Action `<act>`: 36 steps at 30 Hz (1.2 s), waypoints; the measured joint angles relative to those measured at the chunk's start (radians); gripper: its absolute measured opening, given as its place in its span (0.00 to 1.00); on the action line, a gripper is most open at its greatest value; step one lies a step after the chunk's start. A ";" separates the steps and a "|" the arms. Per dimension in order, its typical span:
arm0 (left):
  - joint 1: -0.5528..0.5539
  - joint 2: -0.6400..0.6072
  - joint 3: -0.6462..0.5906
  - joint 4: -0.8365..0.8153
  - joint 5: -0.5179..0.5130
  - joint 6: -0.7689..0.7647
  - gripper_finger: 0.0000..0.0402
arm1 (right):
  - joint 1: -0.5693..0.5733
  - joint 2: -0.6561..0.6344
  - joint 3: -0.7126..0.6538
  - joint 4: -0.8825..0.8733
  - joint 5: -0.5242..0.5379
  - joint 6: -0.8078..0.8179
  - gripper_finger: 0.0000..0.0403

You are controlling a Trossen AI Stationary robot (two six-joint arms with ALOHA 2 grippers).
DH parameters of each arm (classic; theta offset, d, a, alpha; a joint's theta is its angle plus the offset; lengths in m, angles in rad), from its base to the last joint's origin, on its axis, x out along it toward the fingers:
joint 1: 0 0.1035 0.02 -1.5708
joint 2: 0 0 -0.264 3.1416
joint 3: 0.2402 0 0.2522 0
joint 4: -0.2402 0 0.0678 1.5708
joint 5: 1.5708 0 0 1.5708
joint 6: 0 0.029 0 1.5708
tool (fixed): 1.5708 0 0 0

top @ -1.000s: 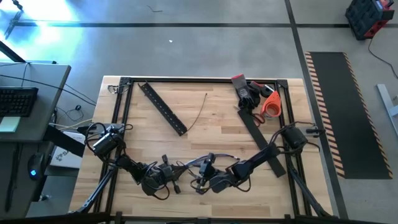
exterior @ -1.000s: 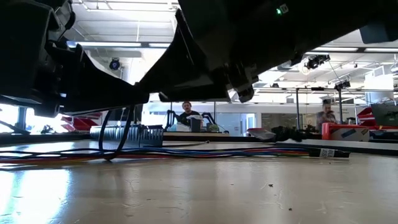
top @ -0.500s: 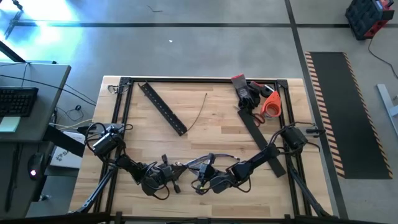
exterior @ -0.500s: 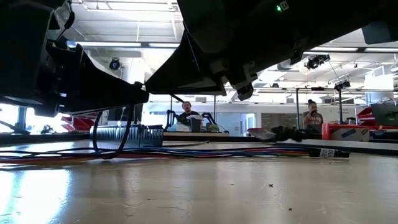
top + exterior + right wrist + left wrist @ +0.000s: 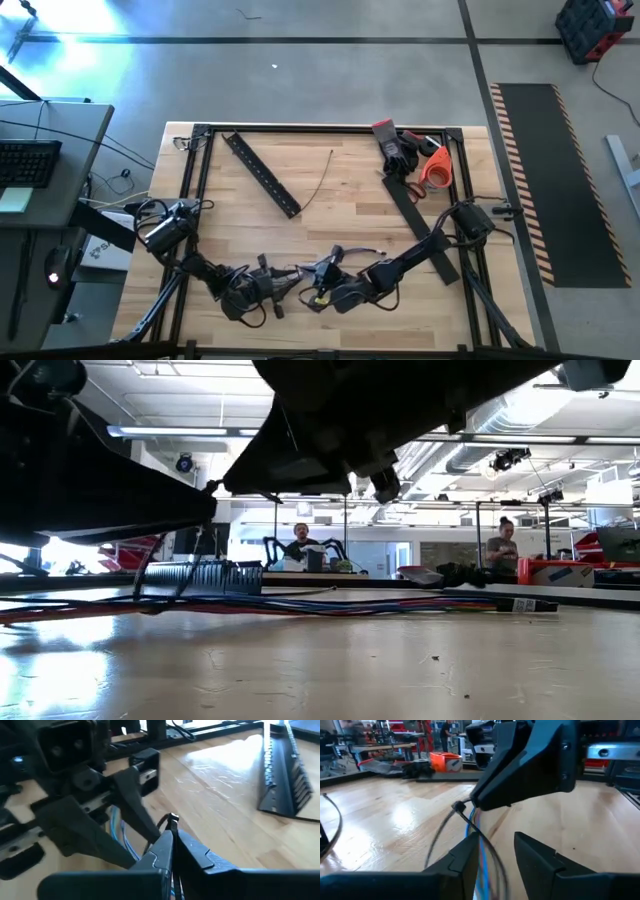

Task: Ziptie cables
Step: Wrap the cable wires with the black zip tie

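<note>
Cables (image 5: 481, 847) lie below empty, part-open left gripper (image 5: 495, 851) jaws; zip tie (image 5: 172, 820) pinched in closed right gripper (image 5: 172, 851) jaws.

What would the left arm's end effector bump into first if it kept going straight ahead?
Probably the right end effector, facing it just ahead of the left end effector's fingers; depth is unclear.

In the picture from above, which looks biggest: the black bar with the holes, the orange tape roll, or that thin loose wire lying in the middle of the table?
1. Black perforated bar: longest and widest.
2. Loose wire: fairly long, but hair-thin.
3. Orange tape roll: shortest, though chunkier than the wire, so second and third are arguable.
</note>
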State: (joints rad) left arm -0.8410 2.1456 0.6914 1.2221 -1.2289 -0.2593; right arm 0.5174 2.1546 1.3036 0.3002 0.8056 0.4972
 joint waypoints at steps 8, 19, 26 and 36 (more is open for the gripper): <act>-0.027 0.000 0.038 0.008 -0.063 0.149 0.16 | 0.000 0.000 0.009 -0.057 0.026 0.018 0.00; -0.039 -0.015 0.128 0.007 -0.048 0.644 0.28 | 0.022 0.000 0.009 -0.121 -0.097 -0.105 0.00; -0.001 -0.087 0.096 -0.069 0.044 0.731 0.46 | 0.035 0.000 0.009 -0.139 -0.127 -0.123 0.00; 0.118 -0.222 0.098 -0.687 0.395 0.362 0.47 | 0.044 -0.002 0.009 -0.138 -0.146 -0.087 0.00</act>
State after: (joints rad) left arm -0.7232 1.9234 0.7889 0.5352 -0.8337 0.1024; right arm 0.5610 2.1525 1.3128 0.1619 0.6593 0.4098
